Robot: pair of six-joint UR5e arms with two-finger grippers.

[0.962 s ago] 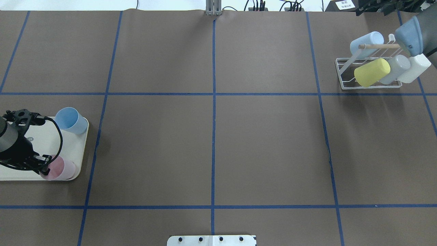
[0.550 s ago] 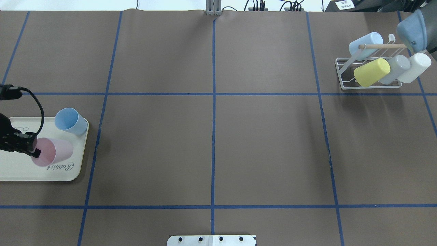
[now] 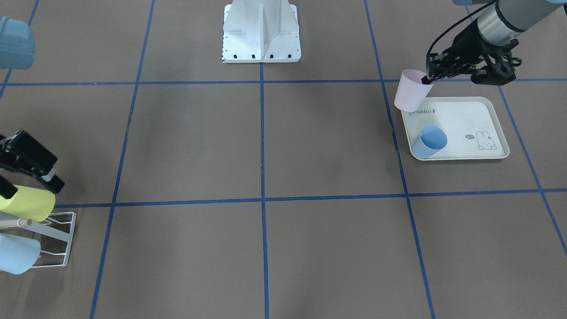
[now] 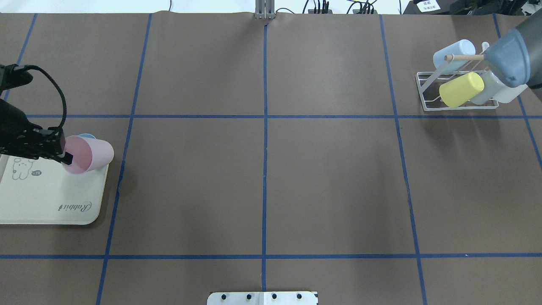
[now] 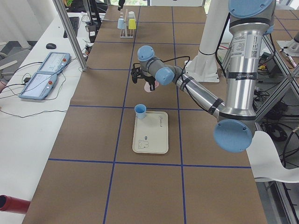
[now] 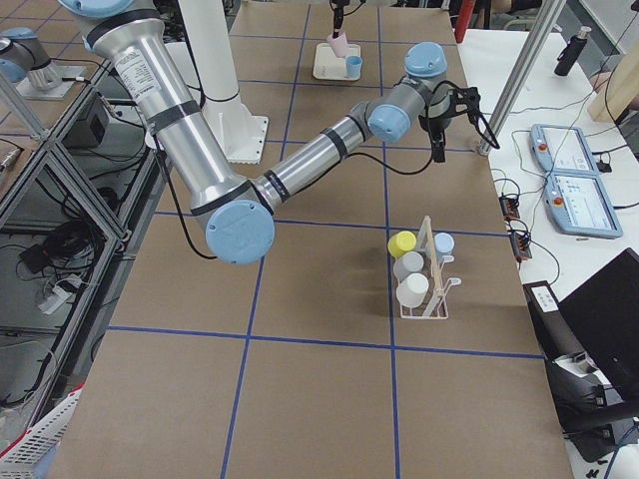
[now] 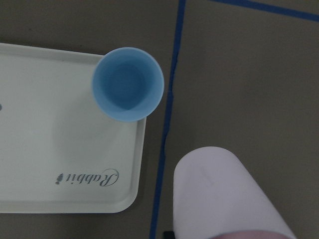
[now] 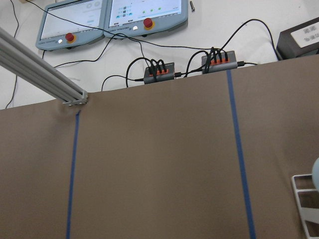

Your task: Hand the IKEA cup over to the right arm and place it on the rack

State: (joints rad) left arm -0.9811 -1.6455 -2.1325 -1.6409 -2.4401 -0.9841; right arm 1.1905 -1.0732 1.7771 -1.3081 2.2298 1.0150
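Note:
The pink IKEA cup (image 4: 91, 154) hangs tilted above the cream tray's far corner, with my left gripper (image 4: 63, 156) shut on its rim, one finger inside the mouth. The front view shows this cup (image 3: 412, 91) lifted clear of the tray (image 3: 460, 119). The white wire rack (image 4: 427, 91) stands at the far right and holds a light blue, a yellow, a grey and a white cup. My right gripper (image 6: 437, 148) hovers beside the rack (image 6: 431, 289). It is partly cut off in the front view, but it is open.
A blue cup (image 3: 429, 141) stands upright on the rabbit-print tray (image 4: 42, 199), mostly hidden by the pink cup in the overhead view. The left wrist view shows this blue cup (image 7: 128, 83) at the tray's corner. The right arm's blue joint (image 4: 508, 59) overlaps the rack.
My left gripper has lifted the pink cup off the tray and carried it toward the table's far side, over the blue cup. The right arm has shifted slightly above the rack.

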